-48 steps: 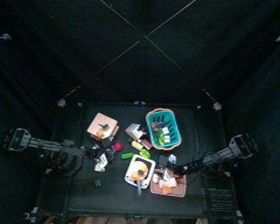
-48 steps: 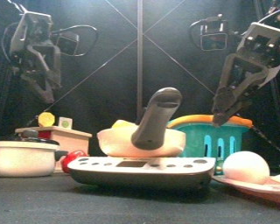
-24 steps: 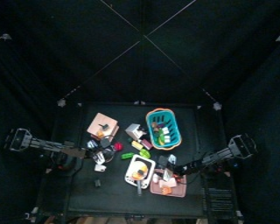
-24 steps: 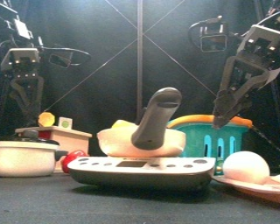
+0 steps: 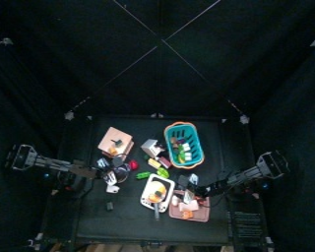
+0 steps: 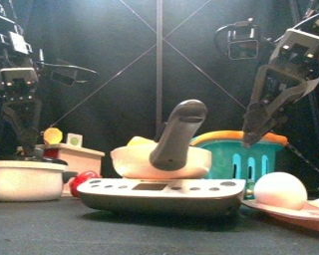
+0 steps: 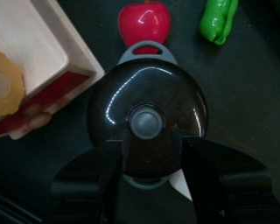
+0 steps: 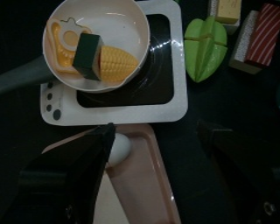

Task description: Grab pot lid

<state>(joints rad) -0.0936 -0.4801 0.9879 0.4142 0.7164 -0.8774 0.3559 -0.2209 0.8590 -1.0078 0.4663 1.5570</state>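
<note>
The pot lid (image 7: 146,109) is dark with a round grey knob. It sits on a white pot (image 6: 27,180) at the table's left. My left gripper (image 7: 152,166) is open and hangs right above the lid, with a jaw on each side just short of the knob. It shows above the pot in the front view (image 6: 16,134) and in the top view (image 5: 107,180). My right gripper (image 8: 154,162) is open and empty, held high over the stove and plate (image 6: 253,131).
A toy stove (image 6: 162,194) carries a pan with a long grey handle. A teal basket (image 6: 245,157) stands behind it. A pink plate (image 8: 136,188) holds an egg (image 6: 281,188). A pink board (image 7: 25,61), a red toy (image 7: 143,22) and a green toy (image 7: 216,19) lie by the pot.
My left arm has swung to the left and come down over the pot. The right arm has not moved.
</note>
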